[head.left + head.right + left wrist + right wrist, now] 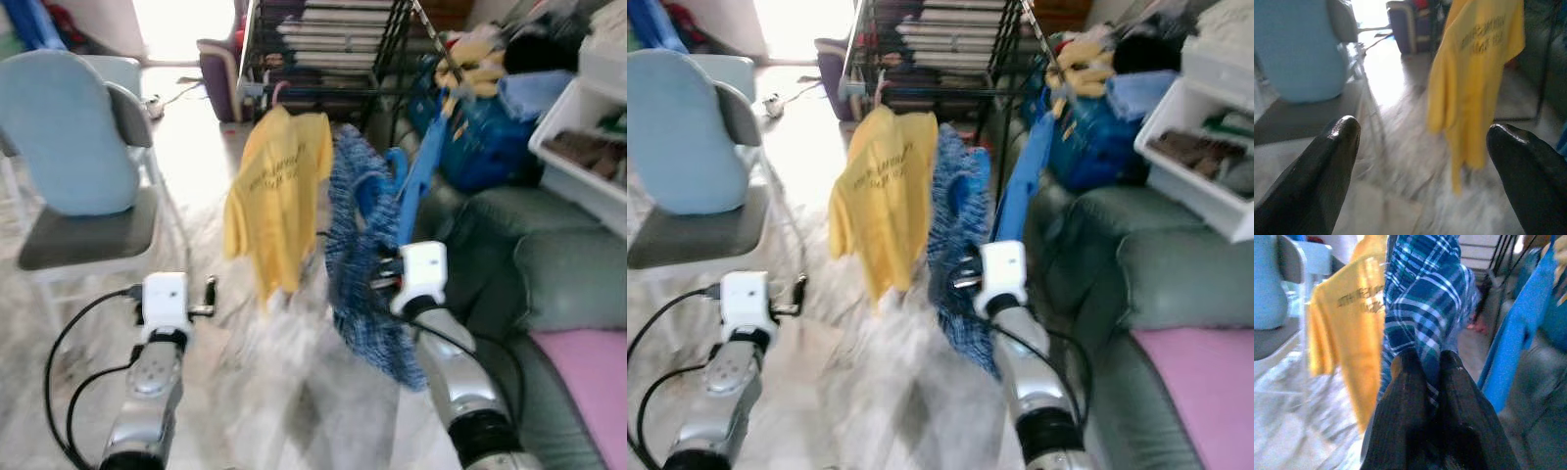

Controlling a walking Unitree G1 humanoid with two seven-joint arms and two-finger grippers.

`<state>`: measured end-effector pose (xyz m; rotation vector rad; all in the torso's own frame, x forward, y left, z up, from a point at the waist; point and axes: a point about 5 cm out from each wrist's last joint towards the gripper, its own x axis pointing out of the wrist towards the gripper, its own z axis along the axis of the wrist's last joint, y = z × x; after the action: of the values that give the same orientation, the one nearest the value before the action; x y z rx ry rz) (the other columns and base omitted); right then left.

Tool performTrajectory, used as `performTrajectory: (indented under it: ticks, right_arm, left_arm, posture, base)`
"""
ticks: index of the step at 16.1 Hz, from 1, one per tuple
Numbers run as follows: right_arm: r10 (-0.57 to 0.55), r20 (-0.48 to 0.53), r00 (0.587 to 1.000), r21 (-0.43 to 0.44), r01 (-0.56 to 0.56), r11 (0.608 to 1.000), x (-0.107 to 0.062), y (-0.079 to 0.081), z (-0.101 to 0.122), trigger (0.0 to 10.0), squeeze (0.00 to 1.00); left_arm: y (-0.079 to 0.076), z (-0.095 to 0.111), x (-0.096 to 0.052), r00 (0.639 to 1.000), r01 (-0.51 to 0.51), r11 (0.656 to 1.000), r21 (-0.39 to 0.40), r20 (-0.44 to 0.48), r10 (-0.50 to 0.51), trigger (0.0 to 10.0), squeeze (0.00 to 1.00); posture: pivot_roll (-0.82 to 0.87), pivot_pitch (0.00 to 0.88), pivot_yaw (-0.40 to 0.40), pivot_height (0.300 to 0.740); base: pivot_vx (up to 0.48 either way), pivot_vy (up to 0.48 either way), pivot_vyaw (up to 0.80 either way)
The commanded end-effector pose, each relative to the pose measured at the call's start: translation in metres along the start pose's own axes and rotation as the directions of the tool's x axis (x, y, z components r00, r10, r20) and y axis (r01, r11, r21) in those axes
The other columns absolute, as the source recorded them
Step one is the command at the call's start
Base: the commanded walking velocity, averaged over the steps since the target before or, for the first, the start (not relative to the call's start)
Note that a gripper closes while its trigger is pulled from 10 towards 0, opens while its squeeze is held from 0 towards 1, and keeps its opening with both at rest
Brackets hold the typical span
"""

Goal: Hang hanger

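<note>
The right gripper (1425,363) is clamped on the blue plaid shirt (355,245), its 2 black fingers (1400,406) pressed together with a fold of the checked cloth pinched between them. In the head views the right arm reaches forward and holds the shirt up in front of the black drying rack (323,49), so the cloth hangs down past the wrist toward the pale floor (265,392). The hanger itself cannot be made out under the fabric. Just beside the plaid shirt, on the robot's left, a yellow T-shirt (277,191) with dark lettering hangs from the rack's front rail; the 2 garments are close, and whether they touch cannot be told. A bright blue garment (421,171) hangs on the other side of the plaid shirt, near the green sofa (549,264). The left gripper (1422,147) is held low and forward with its 2 fingers (1327,161) spread well apart and nothing between them; beyond it stand the yellow T-shirt and a light blue chair (73,147). A white shelf unit (588,127) stands past the sofa, and a pink cushion (588,372) lies on the sofa's seat.
</note>
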<state>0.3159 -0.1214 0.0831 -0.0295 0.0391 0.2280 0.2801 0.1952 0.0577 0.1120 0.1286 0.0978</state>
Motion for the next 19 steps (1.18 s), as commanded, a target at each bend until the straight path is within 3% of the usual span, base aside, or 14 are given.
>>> performTrajectory:
  ticks: [1, 4, 5, 8, 12, 19]
  right_arm:
    - [0.001, 0.024, 1.0, -0.017, 0.0, 1.0, 0.001, -0.003, 0.004, 10.0, 0.0]
    - [-0.013, 0.0, 1.0, 0.024, 0.013, 1.0, 0.005, 0.0, 0.0, 10.0, 0.0]
    - [0.009, 0.006, 1.0, 0.005, -0.009, 1.0, 0.005, 0.002, 0.0, 10.0, 0.0]
    - [-0.004, 0.005, 1.0, 0.02, 0.004, 1.0, 0.001, 0.0, -0.002, 10.0, 0.0]
    - [-0.015, 0.01, 1.0, 0.021, 0.015, 1.0, 0.001, 0.001, -0.003, 10.0, 0.0]
    - [0.017, -0.006, 1.0, 0.02, -0.017, 1.0, 0.0, 0.003, -0.005, 10.0, 0.0]
  left_arm:
    - [-0.002, 0.004, 0.001, 1.0, 0.015, 1.0, 0.007, 0.011, -0.015, 10.0, 0.0]
    - [0.001, 0.014, 0.004, 1.0, 0.003, 1.0, -0.027, 0.021, -0.003, 10.0, 0.0]
    - [0.002, 0.012, 0.002, 0.999, -0.022, 1.0, 0.003, 0.028, 0.021, 10.0, 0.0]
    - [0.006, 0.003, 0.001, 0.999, -0.049, 0.998, -0.026, -0.022, 0.049, 10.0, 0.0]
    - [0.006, 0.009, 0.001, 0.999, -0.036, 0.997, -0.064, 0.027, 0.038, 10.0, 0.0]
    - [0.002, 0.004, -0.003, 1.0, -0.022, 0.997, -0.068, 0.008, 0.022, 10.0, 0.0]
  posture:
    - [-0.02, 0.0, -0.02, 0.74]
    - [0.01, 0.0, -0.023, 0.74]
    - [-0.01, 0.0, -0.022, 0.74]
    - [-0.03, 0.0, -0.004, 0.74]
    - [-0.03, 0.0, 0.013, 0.74]
    - [-0.03, 0.0, -0.008, 0.74]
  base:
    - [-0.277, 0.0, 0.0]
    - [-0.282, 0.0, 0.0]
    - [0.0, 0.0, 0.0]
    - [0.0, 0.0, 0.0]
    - [0.0, 0.0, 0.0]
    - [0.0, 0.0, 0.8]
